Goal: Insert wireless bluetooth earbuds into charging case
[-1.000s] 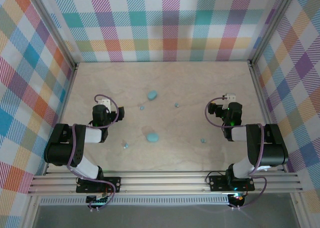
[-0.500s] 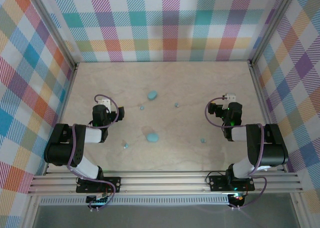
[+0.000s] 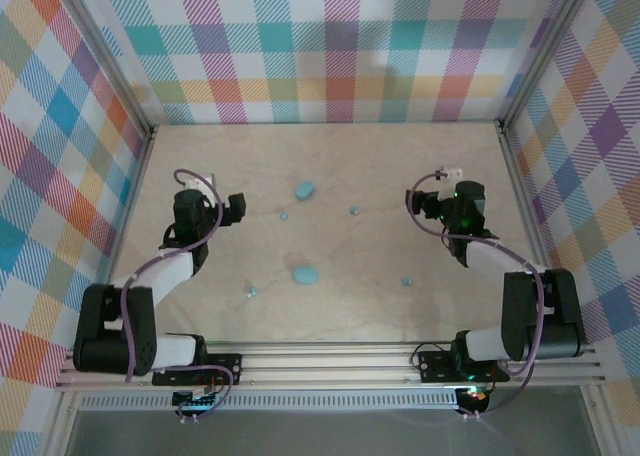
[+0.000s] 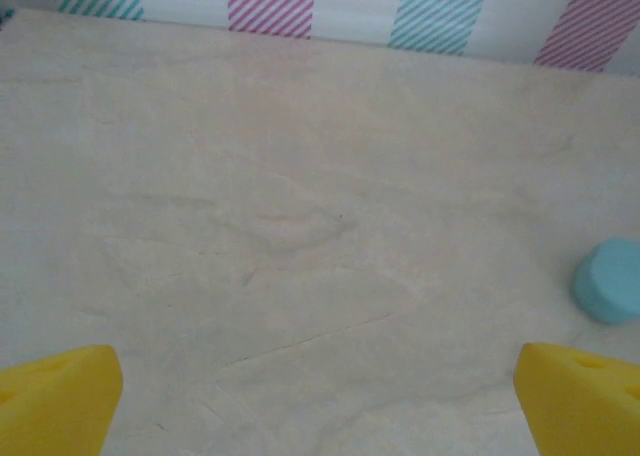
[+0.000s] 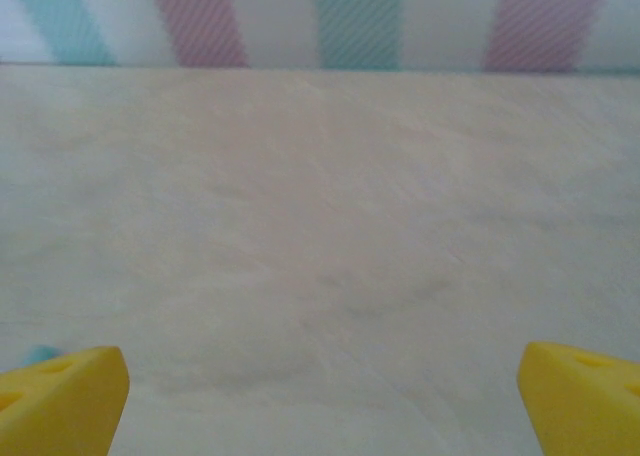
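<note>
Pale marble-look table (image 3: pixel 420 166) w/ plaid walls (image 3: pixel 340 46). L gripper (image 4: pixel 320 386) gapes wide, empty; smooth light-blue oval plastic charging case (image 4: pixel 610 281) lies just far-right of it. R gripper (image 5: pixel 320 386) wide, empty too. Tiny light-blue rounded earbuds (image 3: pixel 283 216) scattered mid-table, apart from case.

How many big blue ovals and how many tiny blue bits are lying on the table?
Big blue ovals: 2
Tiny blue bits: 4
Total: 6

matt pale marble-look table (image 3: pixel 400 166); smooth plastic charging case (image 3: pixel 304 274)
</note>
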Robot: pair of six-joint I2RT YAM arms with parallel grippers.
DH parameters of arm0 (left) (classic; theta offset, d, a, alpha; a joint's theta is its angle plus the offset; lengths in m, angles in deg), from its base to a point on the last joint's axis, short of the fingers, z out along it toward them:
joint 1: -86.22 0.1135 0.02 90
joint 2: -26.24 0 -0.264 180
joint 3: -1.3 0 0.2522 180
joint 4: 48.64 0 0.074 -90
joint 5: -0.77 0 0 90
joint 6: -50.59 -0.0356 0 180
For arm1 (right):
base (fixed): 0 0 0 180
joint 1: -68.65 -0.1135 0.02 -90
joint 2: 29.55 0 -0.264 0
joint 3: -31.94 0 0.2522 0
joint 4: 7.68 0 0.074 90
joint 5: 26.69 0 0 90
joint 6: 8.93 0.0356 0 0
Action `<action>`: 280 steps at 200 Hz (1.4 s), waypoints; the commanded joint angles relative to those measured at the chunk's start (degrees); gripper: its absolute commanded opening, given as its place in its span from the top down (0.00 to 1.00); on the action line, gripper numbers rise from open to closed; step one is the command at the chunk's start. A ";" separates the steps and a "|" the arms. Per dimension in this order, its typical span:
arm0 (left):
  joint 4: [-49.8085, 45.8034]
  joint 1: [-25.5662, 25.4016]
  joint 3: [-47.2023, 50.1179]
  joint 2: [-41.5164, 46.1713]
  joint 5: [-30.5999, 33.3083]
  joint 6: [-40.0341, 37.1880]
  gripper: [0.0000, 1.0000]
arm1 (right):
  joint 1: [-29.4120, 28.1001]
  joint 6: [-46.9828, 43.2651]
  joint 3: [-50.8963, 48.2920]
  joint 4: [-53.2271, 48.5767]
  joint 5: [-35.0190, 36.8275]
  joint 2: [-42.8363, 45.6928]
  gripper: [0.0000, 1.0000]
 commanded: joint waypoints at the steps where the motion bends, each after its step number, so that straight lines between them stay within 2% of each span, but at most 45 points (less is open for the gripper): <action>1: -14.39 -1.05 -2.33 4.13 -1.40 3.82 0.00 | -4.15 -2.78 4.50 -10.34 -8.87 0.13 0.00; 9: -17.95 -1.64 -3.02 5.47 -1.39 4.28 0.00 | -6.65 -4.18 7.43 -13.62 -9.55 -0.94 0.00; 34: -26.70 -4.00 -3.10 9.47 -1.99 7.70 0.00 | -18.03 -16.44 16.89 -25.48 -9.08 -5.93 0.00; 62: -30.73 -6.99 0.19 13.10 -4.95 14.36 0.03 | -28.83 -26.34 21.95 -33.40 -9.75 -10.15 0.01; 93: -31.36 -11.34 4.12 15.19 -7.96 23.91 0.07 | -35.80 -31.39 25.06 -39.97 -13.12 -12.08 0.00; 117: -32.21 -16.63 6.27 15.66 -3.52 31.04 0.10 | -40.05 -33.66 28.99 -45.93 -10.14 -15.07 0.00; 144: -28.83 -21.06 8.35 14.09 -1.84 34.85 0.10 | -43.98 -35.35 32.18 -50.01 -6.32 -19.95 0.01; 166: -28.38 -22.82 8.11 12.40 -0.87 35.54 0.10 | -46.69 -33.57 35.16 -52.81 -5.48 -23.34 0.00; 229: -29.43 -23.10 7.26 12.59 -2.11 34.74 0.09 | -49.24 -33.26 33.91 -48.00 1.99 -27.53 0.04; 280: -34.31 -23.10 3.55 11.35 -1.08 33.11 0.07 | -49.19 -34.34 32.09 -43.21 3.56 -31.24 0.07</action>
